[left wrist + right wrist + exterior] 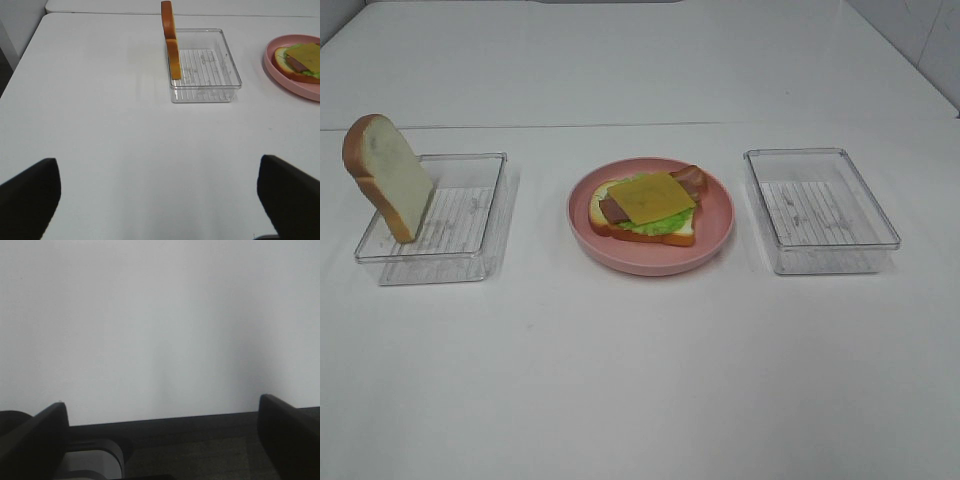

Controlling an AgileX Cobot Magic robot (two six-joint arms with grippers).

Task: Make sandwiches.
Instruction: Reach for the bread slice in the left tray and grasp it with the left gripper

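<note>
The coming move turns on the spare bread slice [385, 178]. It stands on edge in the left clear tray [470, 215] at the left of the exterior high frame, leaning on the tray's left wall with its rounded top tipped toward the upper left. It lies straight ahead of the left gripper [157, 167], whose jaws stand wide apart with nothing between them. The slice turns its thin crust edge to that gripper, long axis running upward.

The open sandwich [645, 208] sits on the pink plate [715, 235] at centre, with the cheese slice [651, 197] uppermost over bacon [692, 178] and lettuce [655, 224], and no top on it yet. The left arm looks the nearer.

The right gripper [162, 402], likewise spread and empty, faces only bare table [150, 315] and its edge. Only the exterior view shows the right clear tray [820, 205] and the slice's broad white face. Only the left wrist view shows how thin the slice is edge-on.
</note>
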